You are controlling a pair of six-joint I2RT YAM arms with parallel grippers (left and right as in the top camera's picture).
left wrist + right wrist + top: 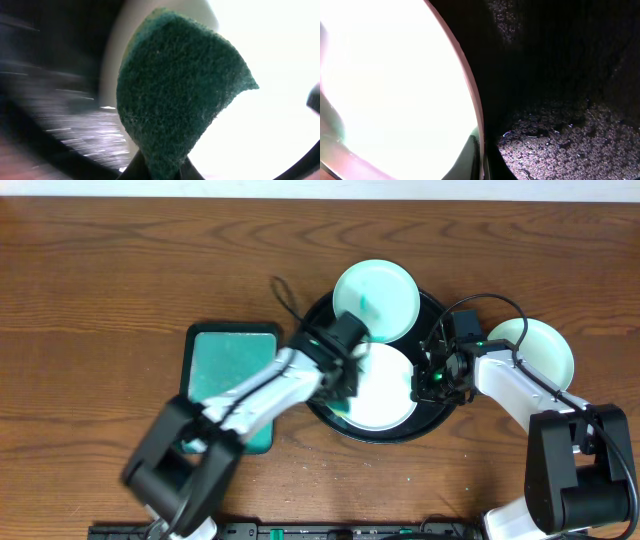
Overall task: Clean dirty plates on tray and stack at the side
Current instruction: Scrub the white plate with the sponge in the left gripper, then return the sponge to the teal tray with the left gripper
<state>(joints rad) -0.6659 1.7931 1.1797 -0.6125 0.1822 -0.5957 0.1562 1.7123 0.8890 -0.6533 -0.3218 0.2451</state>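
Wiping is in hand: the left gripper (342,392) pinches a sponge (175,100) on the white plate (385,395) in the tray (400,432), and the right gripper (432,380) clamps its right rim. Next is probably a steady lift onto the right-hand plate (545,350).

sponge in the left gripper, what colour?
Dark green sponge, coarse fibrous texture; clearest in the left wrist view.

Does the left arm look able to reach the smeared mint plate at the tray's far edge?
Probably yes: that mint plate lies open right beside the left gripper, with nothing between them.
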